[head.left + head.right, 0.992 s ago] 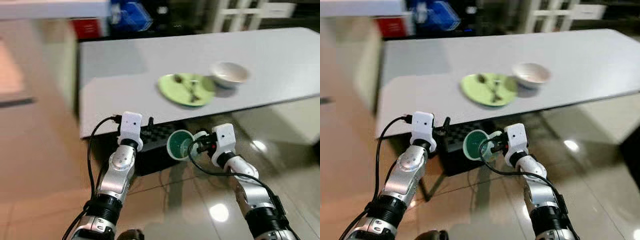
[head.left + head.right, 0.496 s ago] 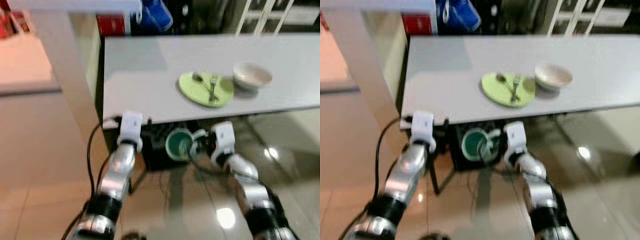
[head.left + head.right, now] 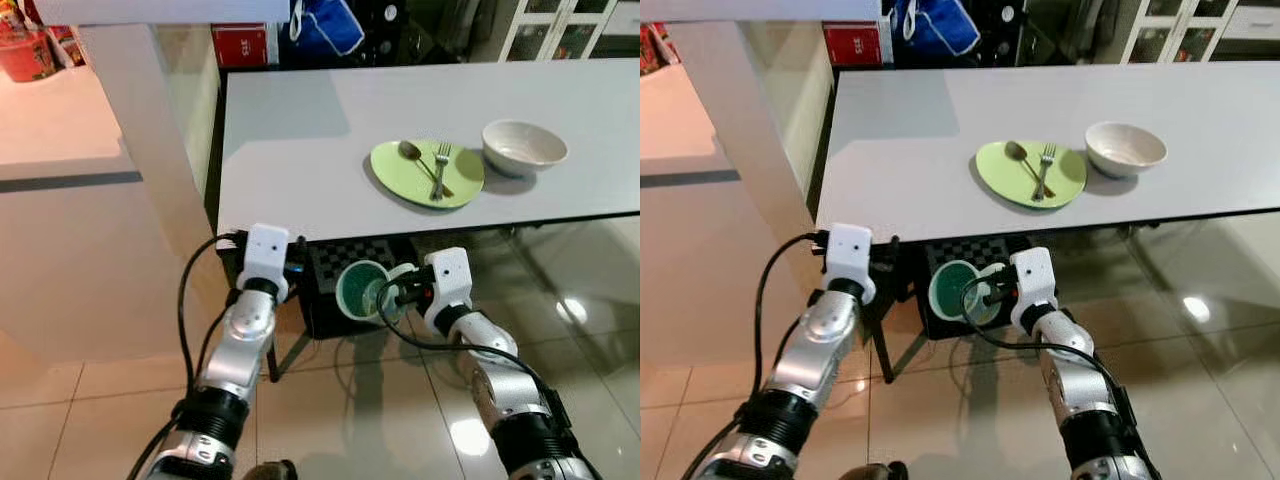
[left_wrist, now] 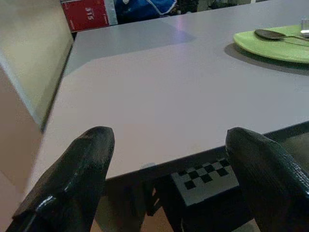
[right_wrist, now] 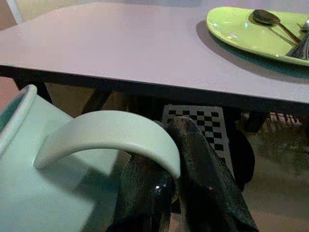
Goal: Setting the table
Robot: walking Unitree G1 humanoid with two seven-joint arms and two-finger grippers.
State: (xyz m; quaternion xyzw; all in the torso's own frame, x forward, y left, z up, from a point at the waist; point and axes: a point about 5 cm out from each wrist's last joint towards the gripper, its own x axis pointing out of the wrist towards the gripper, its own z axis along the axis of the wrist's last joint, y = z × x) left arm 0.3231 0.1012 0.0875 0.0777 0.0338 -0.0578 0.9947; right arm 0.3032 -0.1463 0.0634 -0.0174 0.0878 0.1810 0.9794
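Pinched by its handle in the right gripper [image 3: 392,294], a green mug [image 3: 361,289] is held below the table [image 3: 300,160] edge; rigid, glazed, likely slippery, breakable. The left gripper [image 4: 169,159] is spread, empty.

My rig: two silver arms, white wrist blocks, black fingers.

I see each arm as rounded silver segments joined by black ribbed collars, capped at the wrist by a white boxy camera housing. A black cable loops from each housing back along the arm. Each end effector [image 4: 166,179] has two glossy, tapered black fingers.
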